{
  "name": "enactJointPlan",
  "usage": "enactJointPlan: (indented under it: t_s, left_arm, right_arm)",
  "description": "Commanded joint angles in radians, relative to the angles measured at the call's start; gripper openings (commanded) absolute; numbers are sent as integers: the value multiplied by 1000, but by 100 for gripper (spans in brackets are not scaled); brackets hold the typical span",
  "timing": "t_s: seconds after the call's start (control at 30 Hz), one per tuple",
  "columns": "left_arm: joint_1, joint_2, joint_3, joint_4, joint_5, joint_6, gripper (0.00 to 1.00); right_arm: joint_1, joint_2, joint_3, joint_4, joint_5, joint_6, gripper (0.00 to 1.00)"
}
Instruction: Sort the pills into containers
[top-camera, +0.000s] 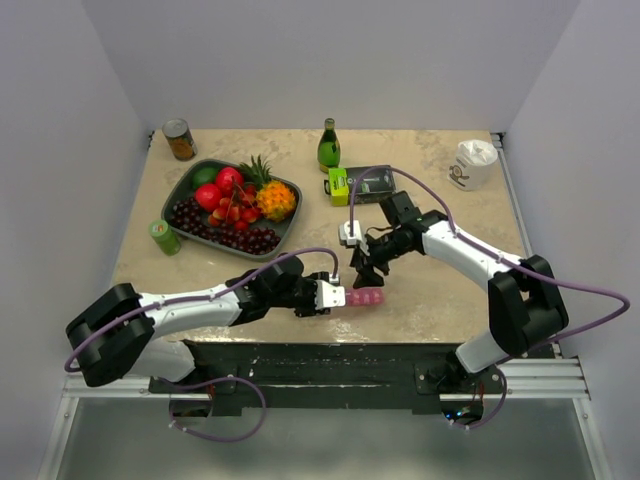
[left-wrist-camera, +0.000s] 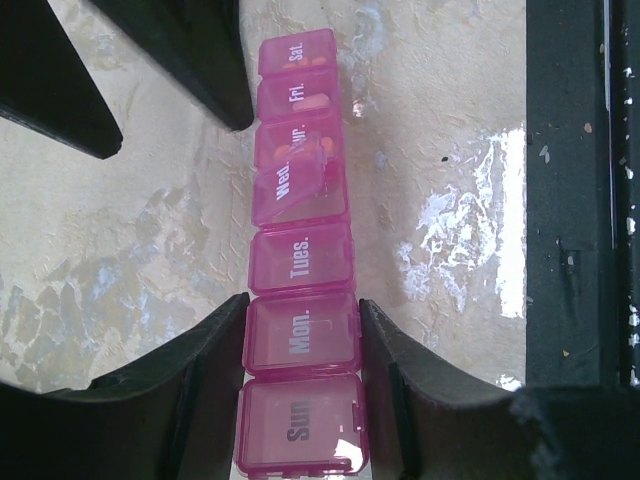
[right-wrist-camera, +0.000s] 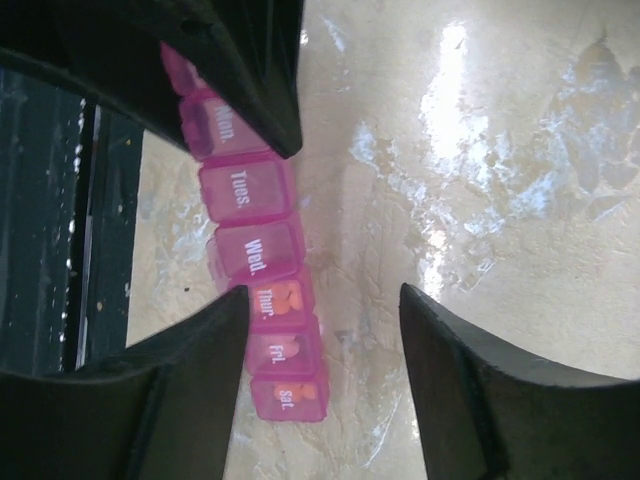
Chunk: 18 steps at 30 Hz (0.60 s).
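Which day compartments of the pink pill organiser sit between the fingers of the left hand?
The Mon. compartment and the Sun. compartment at the end of the pill organiser. Both have the left hand closed on their two sides.

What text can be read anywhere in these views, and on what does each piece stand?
"Sun": end lid of the pink pill organiser
"Mon.": second lid
"Tues.": third lid
"Wed.": fourth lid
"Thur.": fifth lid
"Fri.": sixth lid
"Sat.": last lid
Too small to read: labels on the green bottle, the can, the white cup and the green box.
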Motion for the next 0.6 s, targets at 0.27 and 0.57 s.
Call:
enactJointPlan:
  t_s: [0.27,0.57]
  left_arm:
    - [-1,28,19,13,16,-23,0]
    - [-1,22,17,32,28,-35,0]
  right_arm:
    - [31,-50,-55,-68,-33,-171,86]
    - [89,-32,-92,148,61,39,84]
